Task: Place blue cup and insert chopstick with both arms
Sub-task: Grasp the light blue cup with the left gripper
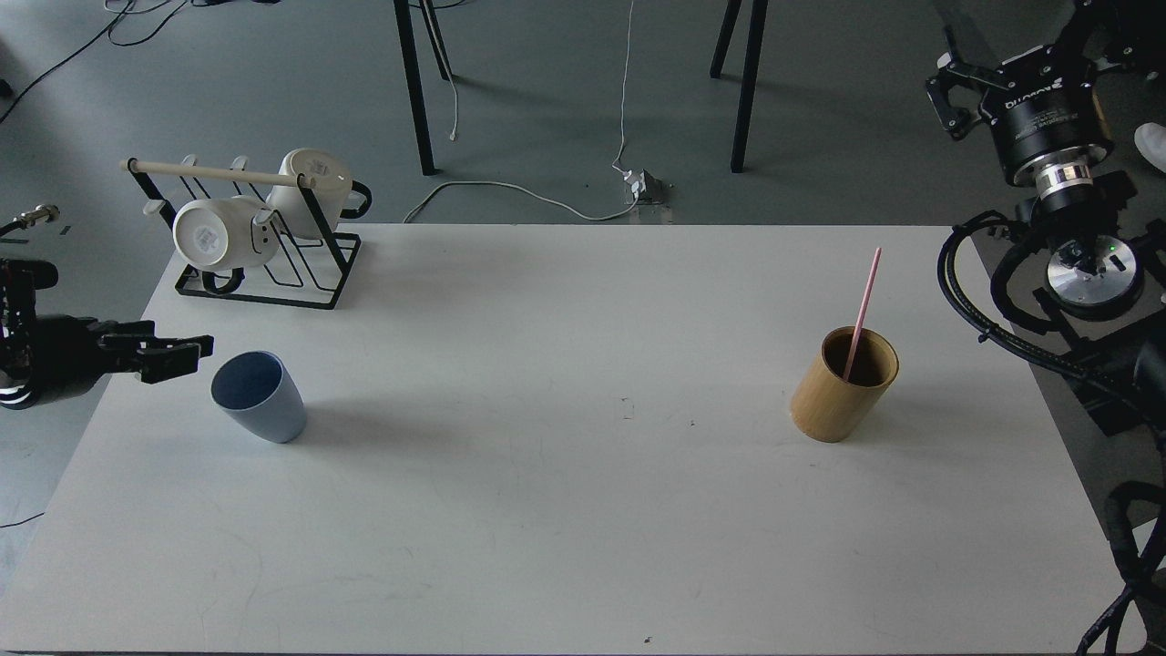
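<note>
Blue cup [259, 397] stood upright on table [547, 510], left side. Left end effector [187, 357] just beside its rim, fingers slightly parted, empty. Chopstick [863, 312] leaned in bamboo cylinder [843, 386]. Right end effector [947, 91] raised, open, empty.

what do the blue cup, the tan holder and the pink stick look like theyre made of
Blue cup: probably matte plastic or glazed ceramic, going by its even pale colour and lack of sharp glare; I cannot tell which.
Tan holder: likely bamboo or wood, with a warm fibrous tone and thick wall.
Chopstick: smooth uniform pink, perhaps plastic.
</note>
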